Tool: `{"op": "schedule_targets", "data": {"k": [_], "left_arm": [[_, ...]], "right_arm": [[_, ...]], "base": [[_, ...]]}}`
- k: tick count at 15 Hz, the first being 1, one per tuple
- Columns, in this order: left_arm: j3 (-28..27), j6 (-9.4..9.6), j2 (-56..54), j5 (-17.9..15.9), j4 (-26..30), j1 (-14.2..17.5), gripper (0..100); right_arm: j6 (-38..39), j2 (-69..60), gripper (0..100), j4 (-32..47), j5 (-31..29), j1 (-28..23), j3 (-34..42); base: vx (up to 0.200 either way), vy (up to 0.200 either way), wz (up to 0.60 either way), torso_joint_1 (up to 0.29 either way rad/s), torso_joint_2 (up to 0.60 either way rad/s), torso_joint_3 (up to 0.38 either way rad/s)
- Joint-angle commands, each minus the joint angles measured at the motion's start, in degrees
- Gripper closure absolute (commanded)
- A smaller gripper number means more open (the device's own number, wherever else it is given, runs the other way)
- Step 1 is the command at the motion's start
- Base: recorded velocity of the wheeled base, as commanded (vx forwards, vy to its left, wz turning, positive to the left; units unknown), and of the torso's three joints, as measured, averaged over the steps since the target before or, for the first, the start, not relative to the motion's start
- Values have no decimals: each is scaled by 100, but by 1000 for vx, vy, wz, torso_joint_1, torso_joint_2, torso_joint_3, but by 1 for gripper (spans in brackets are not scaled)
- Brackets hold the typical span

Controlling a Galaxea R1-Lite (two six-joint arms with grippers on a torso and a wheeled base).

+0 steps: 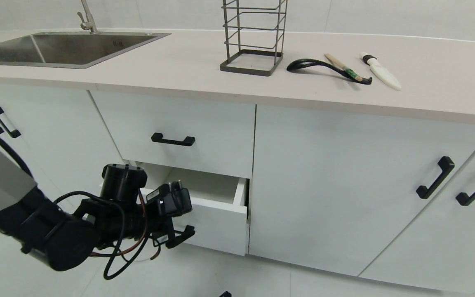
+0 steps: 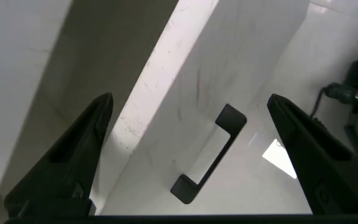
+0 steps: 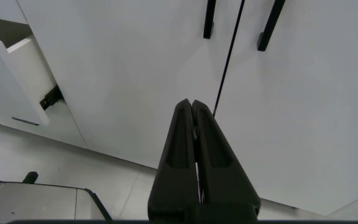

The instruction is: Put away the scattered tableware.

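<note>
Kitchen surface (image 1: 179,70) has a black ladle (image 1: 324,66) and white knife (image 1: 382,72). Left pincer (image 2: 190,98) is spread at the open drawer (image 1: 217,206) handle (image 2: 207,155), right pincer (image 3: 191,104) pressed together.

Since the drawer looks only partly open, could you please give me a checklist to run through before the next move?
1. Lower drawer open: ok, pulled partly out.
2. Left gripper fingers open: ok.
3. Drawer handle lined up between them: ok, not gripped.
4. Right gripper free: ok, shut on nothing, facing cabinet doors.
5. Black ladle, wooden-handled utensil and white utensil put away: not ok, all on the countertop.
6. Room inside drawer: cannot tell.
</note>
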Motion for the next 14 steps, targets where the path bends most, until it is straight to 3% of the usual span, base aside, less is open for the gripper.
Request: {"op": "schedule_targets", "data": {"k": [1,6,11,14], "left_arm": [[816,-46,-901,-1,68,-144,0],[1809,-90,-1894,8,111,-267,0],[1993,-134,-2175,-1,120,-294,0],[2011,-652,-2685,-1,120,-593,0]], "right_arm": [[-1,2,100,2,9,0,1],[-1,2,100,2,0,0,1],[-1,2,100,2,0,0,1],[-1,2,100,2,0,0,1]], "base": [[0,0,0,0,0,0],[0,0,0,0,0,0],[0,0,0,0,0,0],[0,0,0,0,0,0]]}}
